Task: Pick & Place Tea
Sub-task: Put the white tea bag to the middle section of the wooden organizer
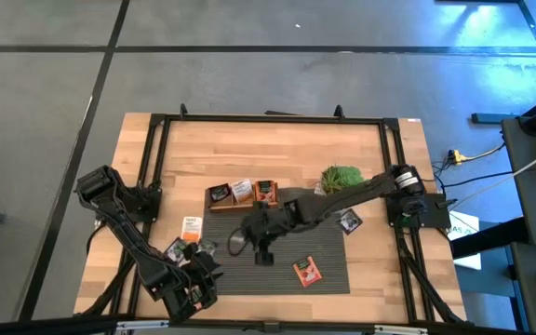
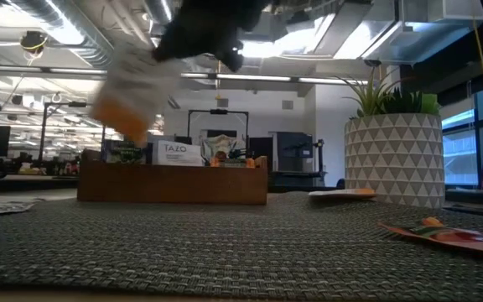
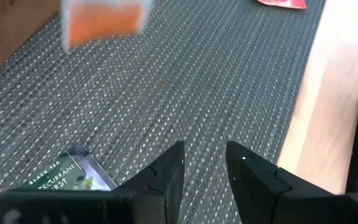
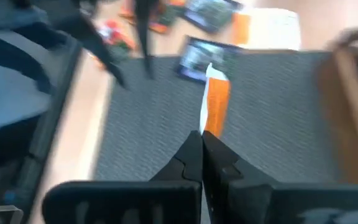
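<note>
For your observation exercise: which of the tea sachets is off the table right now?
The white-and-orange sachet, pinched in the right hand above the grey mat. The others lie flat on the table or stand in the wooden tray.

- My right gripper (image 4: 201, 144) is reached out over the mat (image 1: 328, 279), fingers pinched together on a white-and-orange tea sachet (image 4: 215, 102).
- My left gripper (image 3: 204, 163) hangs low at the mat's near-left corner, fingers slightly apart.

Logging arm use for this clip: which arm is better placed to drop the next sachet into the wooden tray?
Right. Its gripper already pinches a white-and-orange sachet above the mat, just before the tray. The left gripper is open, empty, near the table's front-left.
</note>
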`<state>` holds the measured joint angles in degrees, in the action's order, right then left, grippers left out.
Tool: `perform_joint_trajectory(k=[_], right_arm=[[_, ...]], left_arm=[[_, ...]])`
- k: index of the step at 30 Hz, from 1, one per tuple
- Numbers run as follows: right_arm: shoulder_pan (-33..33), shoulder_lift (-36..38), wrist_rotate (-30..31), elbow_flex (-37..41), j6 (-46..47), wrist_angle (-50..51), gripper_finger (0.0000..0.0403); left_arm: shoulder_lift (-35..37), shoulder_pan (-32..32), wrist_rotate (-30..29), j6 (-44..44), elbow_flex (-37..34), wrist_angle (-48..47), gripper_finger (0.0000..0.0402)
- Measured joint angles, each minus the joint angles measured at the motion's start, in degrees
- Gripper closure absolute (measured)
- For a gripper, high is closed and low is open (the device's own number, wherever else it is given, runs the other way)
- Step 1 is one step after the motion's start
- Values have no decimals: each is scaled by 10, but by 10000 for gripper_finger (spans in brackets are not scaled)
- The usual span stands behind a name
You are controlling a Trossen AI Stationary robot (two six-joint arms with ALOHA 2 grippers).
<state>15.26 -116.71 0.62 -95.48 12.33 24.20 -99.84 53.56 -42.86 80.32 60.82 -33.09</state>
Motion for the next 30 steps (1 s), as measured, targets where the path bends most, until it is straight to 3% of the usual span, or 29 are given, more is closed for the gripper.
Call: perform_joint_trajectory(k=[3, 14, 30], right_arm=[[-17, 16, 27, 0, -20, 45, 402], [-104, 30, 30, -30, -113, 171, 402], [-153, 1, 22, -44, -158, 136, 402]], left_arm=[[0, -1, 5, -10, 0, 2, 288], [1, -1, 4, -35, 1, 2, 288], [1, -4, 1, -36, 1, 2, 288]])
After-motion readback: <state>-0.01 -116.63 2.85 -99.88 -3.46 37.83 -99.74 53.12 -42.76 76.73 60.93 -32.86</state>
